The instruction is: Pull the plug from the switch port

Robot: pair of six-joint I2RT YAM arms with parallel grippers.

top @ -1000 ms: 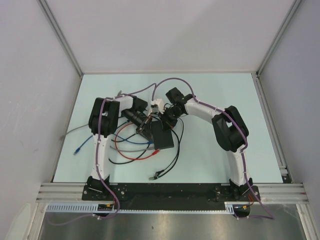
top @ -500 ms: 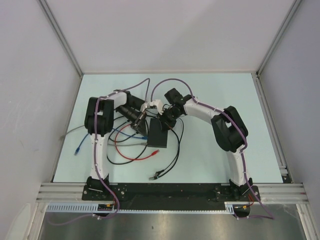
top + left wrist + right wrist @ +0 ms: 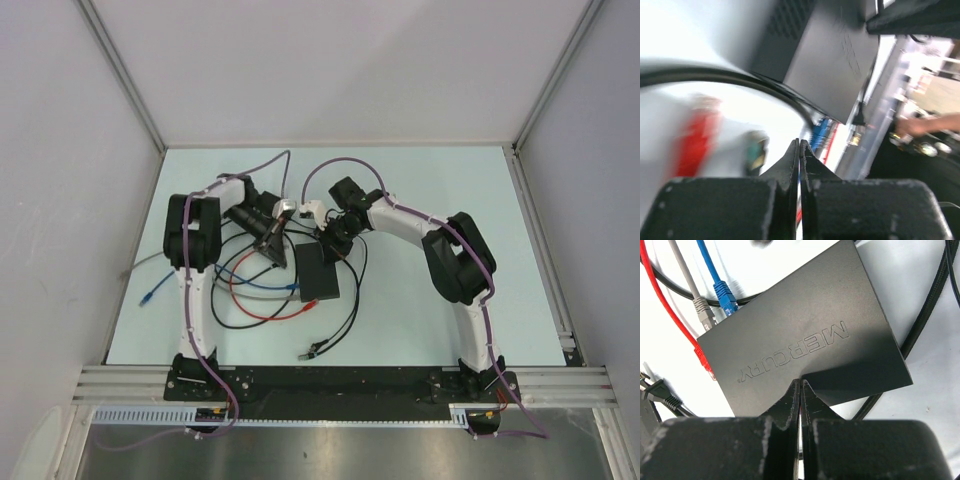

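Note:
The switch [image 3: 318, 272] is a flat matte black box in the middle of the table; the right wrist view shows its top [image 3: 805, 335] with raised lettering. A blue plug [image 3: 725, 296] and a grey plug [image 3: 703, 314] meet its long edge, and a red plug [image 3: 703, 361] sits at its corner; how deep they sit is unclear. My right gripper [image 3: 800, 383] is shut, with its tips on the switch's top. My left gripper [image 3: 800, 145] is shut and empty, just left of the switch [image 3: 825, 55] in a blurred view. In the top view the left gripper [image 3: 275, 250] and the right gripper [image 3: 323, 240] flank the switch's far end.
Red, blue, grey and black cables [image 3: 250, 295] loop over the table left of and in front of the switch. A loose blue plug [image 3: 146, 296] lies at the far left. A black cable end [image 3: 310, 350] lies near the front. A thick black cable [image 3: 925, 315] runs right of the switch.
My left arm has swung left and back, taking its gripper away from the switch's left edge. The switch has shifted slightly left. The right gripper stays on the switch.

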